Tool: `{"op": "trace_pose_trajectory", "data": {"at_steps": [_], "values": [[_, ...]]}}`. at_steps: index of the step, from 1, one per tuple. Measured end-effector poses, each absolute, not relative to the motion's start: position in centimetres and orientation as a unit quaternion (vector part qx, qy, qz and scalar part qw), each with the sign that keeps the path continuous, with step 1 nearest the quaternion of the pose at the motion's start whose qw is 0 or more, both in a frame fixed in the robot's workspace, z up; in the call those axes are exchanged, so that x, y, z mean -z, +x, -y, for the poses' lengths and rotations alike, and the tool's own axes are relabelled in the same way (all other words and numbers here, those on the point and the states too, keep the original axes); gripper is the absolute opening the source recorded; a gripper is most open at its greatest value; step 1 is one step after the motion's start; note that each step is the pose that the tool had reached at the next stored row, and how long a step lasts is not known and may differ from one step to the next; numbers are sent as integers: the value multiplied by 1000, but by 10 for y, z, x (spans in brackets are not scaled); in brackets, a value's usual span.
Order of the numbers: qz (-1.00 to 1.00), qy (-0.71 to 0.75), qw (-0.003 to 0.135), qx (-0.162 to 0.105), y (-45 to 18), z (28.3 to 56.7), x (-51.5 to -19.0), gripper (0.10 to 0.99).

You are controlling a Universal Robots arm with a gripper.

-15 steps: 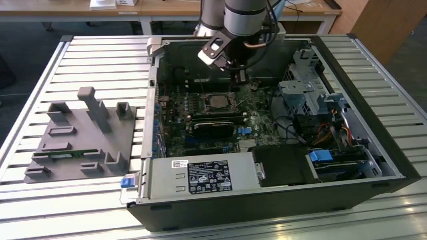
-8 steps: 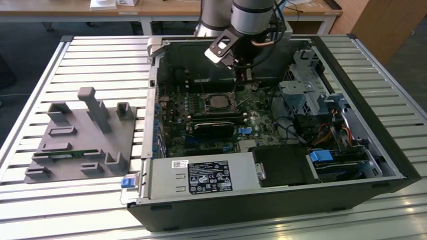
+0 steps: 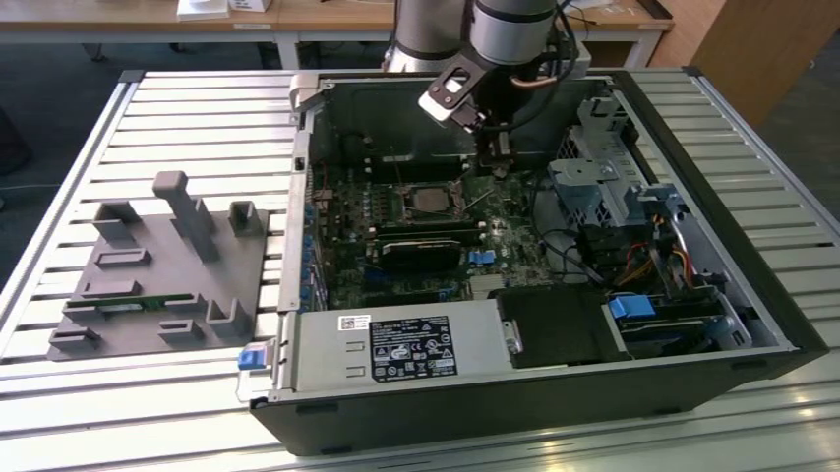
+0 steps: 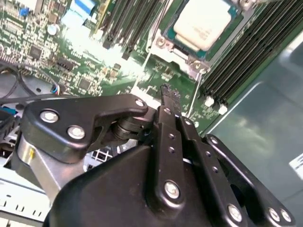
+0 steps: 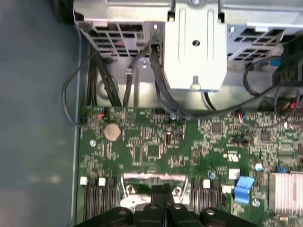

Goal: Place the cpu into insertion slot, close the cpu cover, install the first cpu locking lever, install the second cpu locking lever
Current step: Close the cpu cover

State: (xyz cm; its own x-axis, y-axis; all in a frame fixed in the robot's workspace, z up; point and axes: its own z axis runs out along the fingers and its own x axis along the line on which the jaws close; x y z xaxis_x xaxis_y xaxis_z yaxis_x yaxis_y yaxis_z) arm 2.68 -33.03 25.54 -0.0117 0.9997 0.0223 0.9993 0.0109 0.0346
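the small silvery-topped cpu [image 4: 201,23] is seated in the metal-rimmed square insertion slot [image 4: 163,42]. the black gripper [image 4: 169,94], jaws pressed together on nothing, is held just beside it; the green circuit board [image 4: 85,66] could be scraped by a misjudged descent.

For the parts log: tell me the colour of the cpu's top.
Pale silvery grey; the cpu shows best in the second wrist view.
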Motion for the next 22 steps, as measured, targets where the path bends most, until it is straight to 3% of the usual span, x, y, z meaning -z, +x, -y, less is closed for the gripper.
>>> {"op": "trace_pose_trajectory", "data": {"at_steps": [22], "values": [[-711, 703, -1, -14, 65, 322, -251, 106]]}}
